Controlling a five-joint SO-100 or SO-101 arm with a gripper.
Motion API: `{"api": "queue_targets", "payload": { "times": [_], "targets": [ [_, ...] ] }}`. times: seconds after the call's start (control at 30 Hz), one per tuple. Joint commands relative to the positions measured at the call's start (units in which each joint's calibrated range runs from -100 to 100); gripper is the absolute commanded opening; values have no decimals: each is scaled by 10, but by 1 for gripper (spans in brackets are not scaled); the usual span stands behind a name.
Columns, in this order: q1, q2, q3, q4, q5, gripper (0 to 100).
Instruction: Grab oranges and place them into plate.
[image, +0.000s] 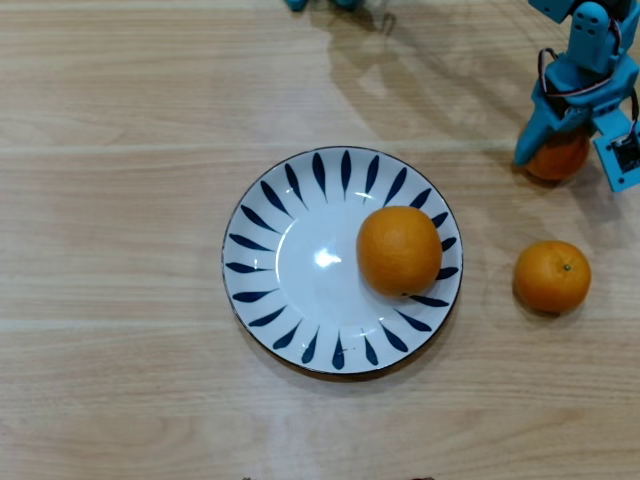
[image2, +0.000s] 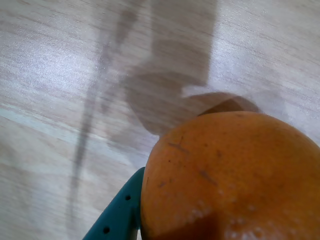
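Overhead, left to right: plate carries the largest orange; second orange on table; gripper jaws closed around third orange. Risk: round fruit slips if grip off-centre.

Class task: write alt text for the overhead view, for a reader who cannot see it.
A white plate with dark blue leaf strokes sits mid-table on light wood, holding one large orange on its right side. To the right of the plate, a smaller orange lies alone on the table. At the upper right, the blue gripper straddles a third orange.
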Motion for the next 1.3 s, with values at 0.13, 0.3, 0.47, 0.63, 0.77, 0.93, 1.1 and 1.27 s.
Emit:
{"api": "queue_targets", "payload": {
  "times": [0.13,0.3,0.47,0.63,0.77,0.93,1.1,1.27],
  "targets": [
    [32,-114,-92,178,13,30],
    [100,-203,-95,247,69,30],
    [191,-300,-15,248,146,30],
    [299,-408,168,142,213,30],
    [364,-474,343,11,234,30],
    [395,-497,493,-117,234,30],
    [396,-496,571,-205,233,30],
    [391,-496,580,-219,231,30]
  ]
}}
